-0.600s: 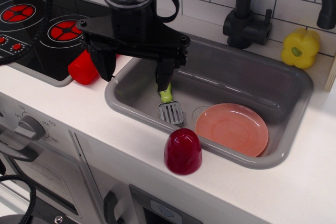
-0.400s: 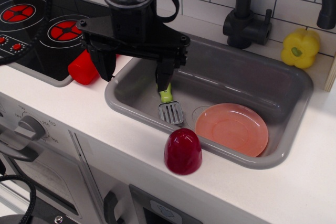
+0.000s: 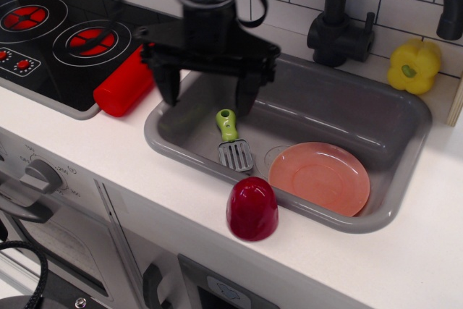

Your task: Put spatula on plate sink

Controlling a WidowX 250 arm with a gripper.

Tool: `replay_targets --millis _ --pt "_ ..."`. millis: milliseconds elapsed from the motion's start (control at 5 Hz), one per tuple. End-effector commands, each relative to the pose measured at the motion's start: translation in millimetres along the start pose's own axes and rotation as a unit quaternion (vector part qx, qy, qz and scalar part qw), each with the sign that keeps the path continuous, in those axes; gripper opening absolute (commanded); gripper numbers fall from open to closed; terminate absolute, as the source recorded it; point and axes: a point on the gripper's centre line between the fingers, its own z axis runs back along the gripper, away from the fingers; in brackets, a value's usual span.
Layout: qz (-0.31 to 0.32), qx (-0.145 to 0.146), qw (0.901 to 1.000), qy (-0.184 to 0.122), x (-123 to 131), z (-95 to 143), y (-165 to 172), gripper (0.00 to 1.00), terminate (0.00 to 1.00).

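Observation:
The spatula, with a lime-green handle and a grey slotted blade, lies on the floor of the grey sink, blade toward the front. The salmon-pink plate lies flat in the sink just to the spatula's right, and the two are apart. My gripper hangs over the sink's left part, above and behind the spatula handle. It is open wide and empty. Its right finger is close to the handle's end without touching it.
A red block lies on the counter between the black stovetop and the sink. A dark red dome-shaped cup stands on the front counter. A black faucet and a yellow pepper are at the back.
My gripper has moved to the right and lifted a little. Its right finger has come off the spatula handle, which now shows in full. The spatula and plate have not moved.

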Motion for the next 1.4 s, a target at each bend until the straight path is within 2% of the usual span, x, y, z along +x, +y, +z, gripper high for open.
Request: replay_targets --millis 0,200,400,800,1000,1200 --pt "0.027 -0.027 0.9975 -0.060 43.4 -17.3 -1.8 1.00 0.00" --pt "0.044 -0.032 0.9957 -0.075 50.8 -40.4 -3.6 1.00 0.00" --pt "0.084 -0.029 0.9939 -0.066 54.6 -60.1 -7.4 1.00 0.00" --pt "0.107 -0.002 0.9929 -0.053 57.7 -93.0 -10.9 1.00 0.00" --pt "0.127 0.001 0.9910 -0.044 59.4 -103.9 -18.9 1.00 0.00" --pt "0.154 -0.016 0.9878 -0.018 65.0 -115.0 -22.0 1.00 0.00"
